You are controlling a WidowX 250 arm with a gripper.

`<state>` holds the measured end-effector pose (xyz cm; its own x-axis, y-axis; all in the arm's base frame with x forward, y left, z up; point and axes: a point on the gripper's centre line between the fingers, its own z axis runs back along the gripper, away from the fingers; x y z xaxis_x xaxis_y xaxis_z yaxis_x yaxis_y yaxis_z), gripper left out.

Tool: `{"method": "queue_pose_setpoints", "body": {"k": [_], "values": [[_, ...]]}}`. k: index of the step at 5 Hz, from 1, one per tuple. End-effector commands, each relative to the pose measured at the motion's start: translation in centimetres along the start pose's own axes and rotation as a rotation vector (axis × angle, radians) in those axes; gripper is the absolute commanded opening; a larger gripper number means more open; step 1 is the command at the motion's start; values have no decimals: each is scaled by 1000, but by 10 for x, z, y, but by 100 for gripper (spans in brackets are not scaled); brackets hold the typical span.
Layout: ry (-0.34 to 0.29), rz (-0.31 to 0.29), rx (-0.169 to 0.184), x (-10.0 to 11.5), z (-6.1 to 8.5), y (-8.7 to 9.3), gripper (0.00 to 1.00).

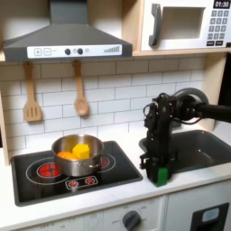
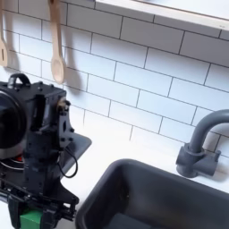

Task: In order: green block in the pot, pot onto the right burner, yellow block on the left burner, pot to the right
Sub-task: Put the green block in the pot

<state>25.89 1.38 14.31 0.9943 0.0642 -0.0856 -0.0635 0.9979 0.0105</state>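
Note:
The green block (image 1: 161,175) sits on the white counter between the stove and the sink. My gripper (image 1: 161,172) points straight down over it, its fingers (image 2: 18,213) pressed against both sides of the green block (image 2: 32,217). The silver pot (image 1: 77,152) stands on the stove's middle, to the gripper's left in the first exterior view. Inside it are the yellow block (image 1: 82,150) and an orange piece (image 1: 66,155). In the second exterior view the arm hides most of the pot.
The black stove (image 1: 36,179) has red burner rings and front knobs. A dark sink (image 1: 206,146) with a grey faucet (image 2: 199,148) lies close to the gripper on the first exterior view's right. Two wooden utensils (image 1: 79,90) hang on the tiled wall.

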Motion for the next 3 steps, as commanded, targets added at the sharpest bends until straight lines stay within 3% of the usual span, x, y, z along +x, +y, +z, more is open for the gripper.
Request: {"method": "queue_pose_setpoints", "body": {"k": [1, 3], "values": [[-46, 10, -13, 4, 30, 10, 0], [-110, 64, -16, 18, 57, 28, 0]]}}
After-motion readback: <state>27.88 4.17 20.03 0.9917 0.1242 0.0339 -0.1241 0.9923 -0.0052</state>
